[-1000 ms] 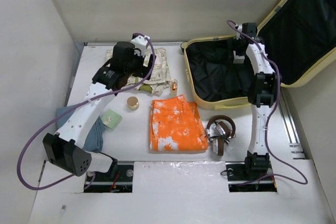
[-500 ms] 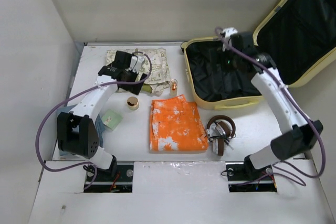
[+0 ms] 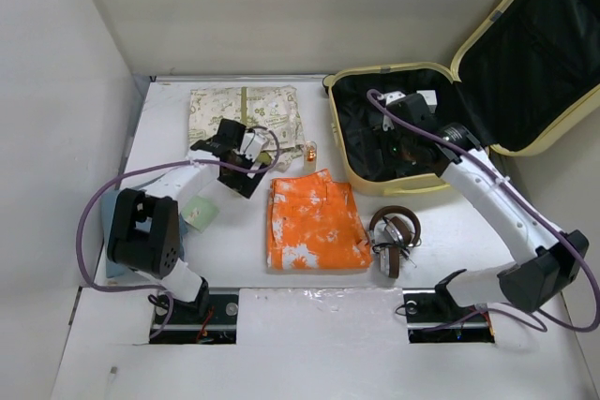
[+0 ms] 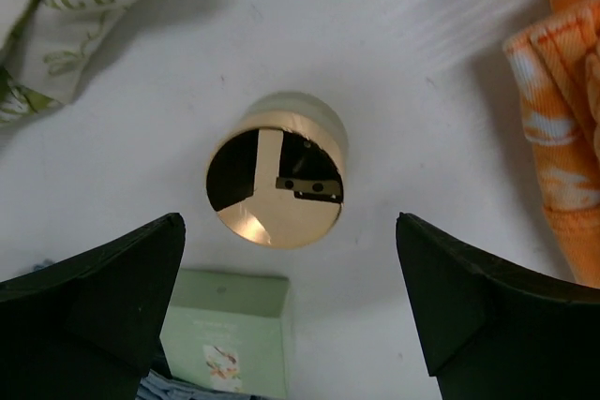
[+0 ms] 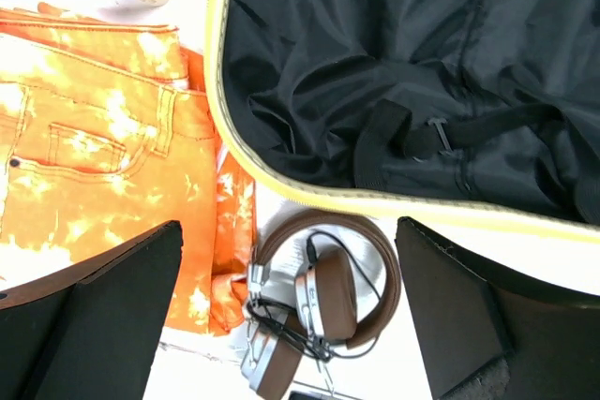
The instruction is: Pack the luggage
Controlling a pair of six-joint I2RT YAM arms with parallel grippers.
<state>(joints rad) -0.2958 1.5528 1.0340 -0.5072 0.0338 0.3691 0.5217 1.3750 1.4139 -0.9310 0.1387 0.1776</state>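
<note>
Top external: your left gripper has dropped off the floral cloth to straddle the gold-capped jar, jaws wide, empty; right gripper, equally open and empty, has swung over the suitcase, so luggage, open at the far-right corner, stays unpacked.

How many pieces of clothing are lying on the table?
3: patterned cream cloth at the back, orange shorts in the middle, blue garment at the left edge, partly hidden by the left arm.

Nothing is legible; print on the green box is blurred.
</note>
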